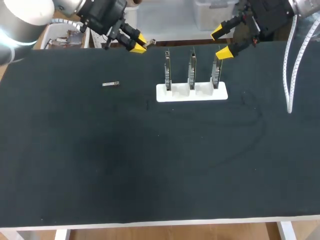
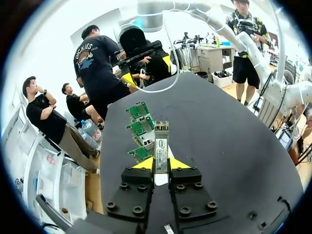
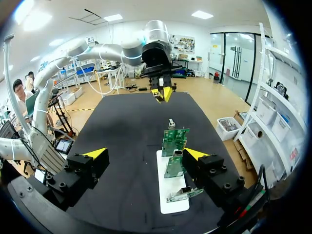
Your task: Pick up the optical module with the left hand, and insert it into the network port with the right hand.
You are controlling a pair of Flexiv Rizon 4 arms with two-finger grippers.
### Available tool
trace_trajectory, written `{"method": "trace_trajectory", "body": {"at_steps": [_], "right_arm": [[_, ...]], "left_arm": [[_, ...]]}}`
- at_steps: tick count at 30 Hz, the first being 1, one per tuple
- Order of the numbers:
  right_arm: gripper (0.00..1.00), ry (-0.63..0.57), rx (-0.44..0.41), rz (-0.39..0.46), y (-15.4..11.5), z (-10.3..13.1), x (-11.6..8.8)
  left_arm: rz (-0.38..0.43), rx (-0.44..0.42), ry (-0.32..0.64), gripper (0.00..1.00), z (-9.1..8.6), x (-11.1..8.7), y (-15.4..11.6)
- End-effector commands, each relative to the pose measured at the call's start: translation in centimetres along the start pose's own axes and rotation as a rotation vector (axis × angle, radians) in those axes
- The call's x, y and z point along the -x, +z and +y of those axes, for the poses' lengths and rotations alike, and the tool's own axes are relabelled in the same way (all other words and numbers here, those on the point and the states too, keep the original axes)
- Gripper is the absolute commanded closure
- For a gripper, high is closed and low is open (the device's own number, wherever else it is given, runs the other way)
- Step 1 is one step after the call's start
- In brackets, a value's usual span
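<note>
While clamped on a silver optical module [image 2: 161, 141], the left gripper [image 2: 161, 165] hangs over the table's far edge, left of centre. The module sticks out past its yellow tips. The right gripper [image 3: 145, 154] hangs at the far right, its jaws wide apart and holding nothing, near the right end of a white stand [image 1: 180, 96] on the black table [image 1: 150, 165]. Three green network cards [image 3: 175, 140] stand upright in the stand, side by side. A second small module [image 1: 110, 84] lies flat on the table, left of the stand and well apart from it.
</note>
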State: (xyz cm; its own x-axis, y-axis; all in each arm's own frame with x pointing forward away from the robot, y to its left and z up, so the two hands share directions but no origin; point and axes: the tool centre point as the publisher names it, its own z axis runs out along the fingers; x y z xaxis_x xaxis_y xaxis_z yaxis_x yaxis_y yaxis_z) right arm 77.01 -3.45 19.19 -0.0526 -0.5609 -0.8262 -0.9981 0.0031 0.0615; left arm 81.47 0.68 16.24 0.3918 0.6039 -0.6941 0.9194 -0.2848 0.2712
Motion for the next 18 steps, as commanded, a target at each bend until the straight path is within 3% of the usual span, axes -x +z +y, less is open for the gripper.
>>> {"method": "trace_trajectory", "body": {"at_steps": [1,18], "right_arm": [[0.00,0.000,0.001,0.000,0.02,-0.08,0.03],[0.00,0.000,0.001,0.000,0.02,-0.08,0.03]], "left_arm": [[-0.012,-0.001,0.015,1.00,0.57,-0.55,0.27],[-0.010,0.000,0.031,1.00,0.51,-0.37,0.31]]}}
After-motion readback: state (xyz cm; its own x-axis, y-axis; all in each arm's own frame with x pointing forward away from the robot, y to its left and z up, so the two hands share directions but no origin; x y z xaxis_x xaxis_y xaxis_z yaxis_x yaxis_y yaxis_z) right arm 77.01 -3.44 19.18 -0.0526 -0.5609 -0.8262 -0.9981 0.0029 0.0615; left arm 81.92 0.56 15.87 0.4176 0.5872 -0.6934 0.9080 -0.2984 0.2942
